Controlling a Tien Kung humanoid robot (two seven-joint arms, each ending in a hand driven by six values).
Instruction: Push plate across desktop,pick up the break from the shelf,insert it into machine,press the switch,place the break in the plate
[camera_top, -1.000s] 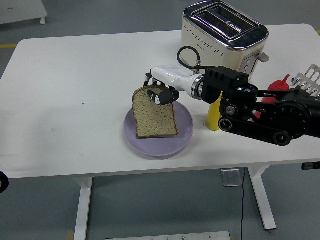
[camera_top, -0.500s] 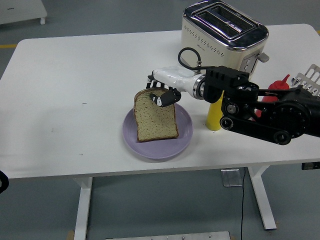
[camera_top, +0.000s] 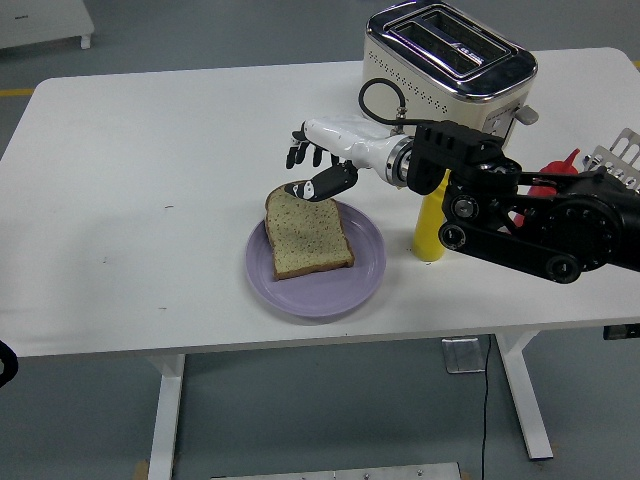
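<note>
In the middle of the picture stands a white table on white legs, and under it and around it the floor is smooth and grey-blue. At the far upper left edge of the picture a bit of yellow line shows on the floor, and a white thing with a small foot sits in the upper left corner. The table top is mostly bare on its left half, with just a few tiny dark marks. A round purple plate sits near the front edge, a little right of the middle. A slice of bread lies flat in the plate. The right hand is just above the top edge of the bread, and its fingers are spread apart and hold nothing. Its thumb seems to be close to the crust, but I cannot tell if it touches. The black arm comes in from the right side of the picture. A cream and silver toaster stands at the upper right of the table. A yellow bottle stands just right of the plate, and a red bottle is farther right, behind the arm. A grey rack shows at the right edge.
</note>
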